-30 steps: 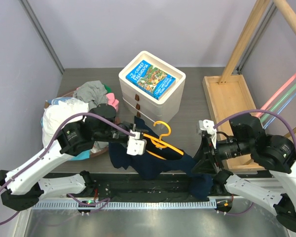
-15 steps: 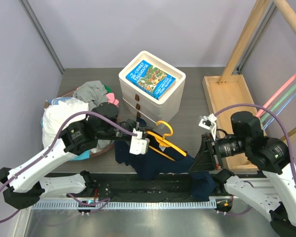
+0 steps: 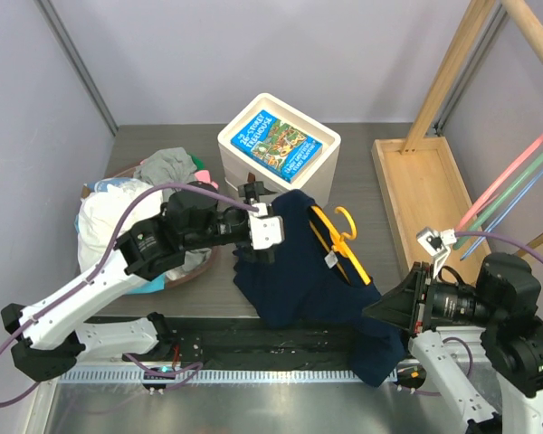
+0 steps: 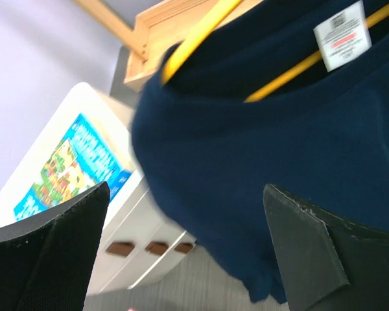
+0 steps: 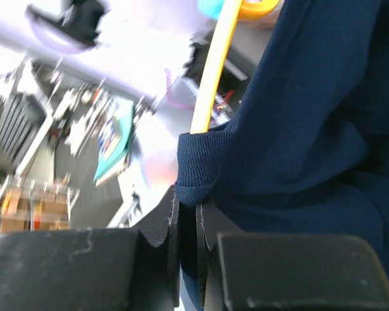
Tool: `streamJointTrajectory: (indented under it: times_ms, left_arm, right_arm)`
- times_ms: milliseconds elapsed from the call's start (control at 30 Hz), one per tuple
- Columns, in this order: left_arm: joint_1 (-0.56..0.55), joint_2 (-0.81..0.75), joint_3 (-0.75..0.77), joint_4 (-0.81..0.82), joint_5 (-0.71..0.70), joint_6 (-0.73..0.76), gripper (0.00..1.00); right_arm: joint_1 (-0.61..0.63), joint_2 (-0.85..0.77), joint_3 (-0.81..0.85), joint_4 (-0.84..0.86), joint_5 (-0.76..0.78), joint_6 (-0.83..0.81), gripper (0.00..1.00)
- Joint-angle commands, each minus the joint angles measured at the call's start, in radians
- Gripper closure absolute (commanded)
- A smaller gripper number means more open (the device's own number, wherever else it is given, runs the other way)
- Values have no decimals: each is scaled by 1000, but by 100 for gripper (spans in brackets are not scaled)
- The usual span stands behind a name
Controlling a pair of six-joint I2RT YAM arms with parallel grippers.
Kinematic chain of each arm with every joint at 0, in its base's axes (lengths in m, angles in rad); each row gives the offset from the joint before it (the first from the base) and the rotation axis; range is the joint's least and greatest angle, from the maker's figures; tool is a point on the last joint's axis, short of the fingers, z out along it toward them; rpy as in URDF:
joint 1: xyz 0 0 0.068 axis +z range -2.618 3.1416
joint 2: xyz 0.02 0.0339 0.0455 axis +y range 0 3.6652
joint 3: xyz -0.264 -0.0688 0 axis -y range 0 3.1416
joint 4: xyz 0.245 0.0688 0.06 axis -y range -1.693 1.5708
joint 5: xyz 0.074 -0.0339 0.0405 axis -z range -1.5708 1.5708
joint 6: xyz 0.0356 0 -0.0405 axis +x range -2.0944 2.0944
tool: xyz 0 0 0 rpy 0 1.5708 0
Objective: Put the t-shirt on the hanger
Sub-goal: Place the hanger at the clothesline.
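The dark navy t-shirt [image 3: 299, 271] hangs spread between the two arms, with the orange-yellow hanger [image 3: 342, 244] lying across its upper right part, the hook up. My left gripper [image 3: 276, 237] is at the shirt's left edge, jaws wide open; its wrist view shows the t-shirt [image 4: 279, 149] and the hanger [image 4: 194, 39] ahead of the open gripper [image 4: 188, 253], nothing between the fingers. My right gripper [image 3: 373, 313] is shut on the shirt's lower right. In its wrist view the gripper [image 5: 189, 210] pinches a ribbed edge of the t-shirt [image 5: 311, 129], the hanger [image 5: 211, 84] just above.
A white drawer box [image 3: 294, 185] with a picture book on top stands behind the shirt. A heap of other garments [image 3: 131, 212] lies at the left. A wooden frame with a tray base [image 3: 416, 185] and coloured rods [image 3: 516, 172] stand at the right.
My left gripper has opened and let go. My right gripper closed on the shirt and stayed nearly in place. The hanger shifted right with the cloth.
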Motion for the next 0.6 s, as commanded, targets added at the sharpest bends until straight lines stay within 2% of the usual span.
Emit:
streamJointTrajectory:
  times_ms: [0,133,267,433,567]
  left_arm:
    - [17,-52,-14,55,-80,-59,0]
    - [18,-82,-43,77,-114,-65,0]
    - [18,-109,-68,83,-128,-72,0]
    - [18,-149,-92,95,-151,-98,0]
    - [20,-183,-102,86,-148,-103,0]
  right_arm:
    - [-72,-32,74,-116,138,72,99]
    - [-130,-43,181,-202,271,106,99]
    - [-190,-28,264,-158,432,157,99]
    - [-219,32,270,129,652,305,99]
    - [-222,95,250,362,722,365,99]
